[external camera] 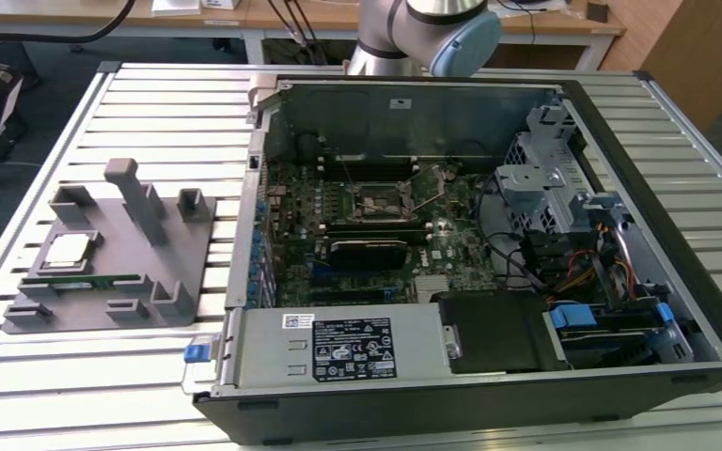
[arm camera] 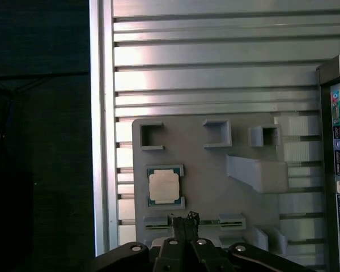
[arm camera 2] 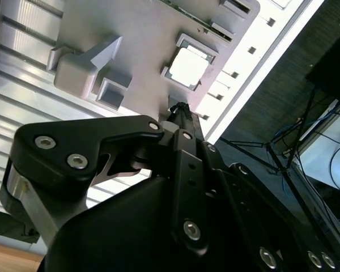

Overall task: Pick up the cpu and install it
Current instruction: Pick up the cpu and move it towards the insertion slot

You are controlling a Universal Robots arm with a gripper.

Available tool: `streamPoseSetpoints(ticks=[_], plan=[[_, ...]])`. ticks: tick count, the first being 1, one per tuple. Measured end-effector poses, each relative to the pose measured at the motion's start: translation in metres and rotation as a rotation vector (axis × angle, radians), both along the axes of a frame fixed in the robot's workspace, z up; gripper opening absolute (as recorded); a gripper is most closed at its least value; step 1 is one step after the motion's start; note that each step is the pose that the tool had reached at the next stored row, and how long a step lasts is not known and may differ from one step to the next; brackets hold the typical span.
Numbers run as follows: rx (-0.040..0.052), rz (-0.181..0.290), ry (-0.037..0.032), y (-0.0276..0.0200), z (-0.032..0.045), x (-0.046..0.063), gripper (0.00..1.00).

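The cpu [external camera: 67, 252] is a small square chip with a shiny silver top. It lies flat in a shallow holder on the grey fixture plate [external camera: 123, 282], on the slatted table at the exterior view's left. Both wrist views look down on it: cpu [arm camera 2: 188, 68], cpu [arm camera: 164, 187]. My gripper [arm camera: 184, 220] hangs well above the plate, its black fingertips [arm camera 2: 178, 109] pressed together with nothing between them, a little to one side of the cpu. The empty black-framed socket [external camera: 380, 199] sits on the motherboard inside the open computer case.
The open computer case [external camera: 487, 376] takes up the table's middle and right, with a drive cage and cables inside. A green memory stick [external camera: 79, 280] lies on the fixture plate beside the cpu. Grey posts [external camera: 135, 188] rise from the plate. The table edge [arm camera: 102, 141] runs close to the plate.
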State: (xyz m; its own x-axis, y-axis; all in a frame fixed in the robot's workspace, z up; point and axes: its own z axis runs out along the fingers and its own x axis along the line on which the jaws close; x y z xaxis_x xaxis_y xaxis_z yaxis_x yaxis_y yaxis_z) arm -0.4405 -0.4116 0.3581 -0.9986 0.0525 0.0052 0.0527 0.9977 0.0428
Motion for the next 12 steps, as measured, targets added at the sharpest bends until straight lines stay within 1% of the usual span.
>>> streamPoseSetpoints(ticks=[6, 8, 9, 11, 12], plan=[[-0.0002, 0.0, -0.0002, 0.0, -0.0006, 0.0, 0.11], [-0.0002, 0.0, -0.0002, 0.0, -0.0006, 0.0, 0.23], [-0.0001, 0.0, -0.0002, 0.0, -0.0007, 0.0, 0.23], [-0.0002, 0.0, -0.0003, 0.0, -0.0008, 0.0, 0.35], [-0.0002, 0.0, -0.0003, 0.0, -0.001, 0.0, 0.35]])
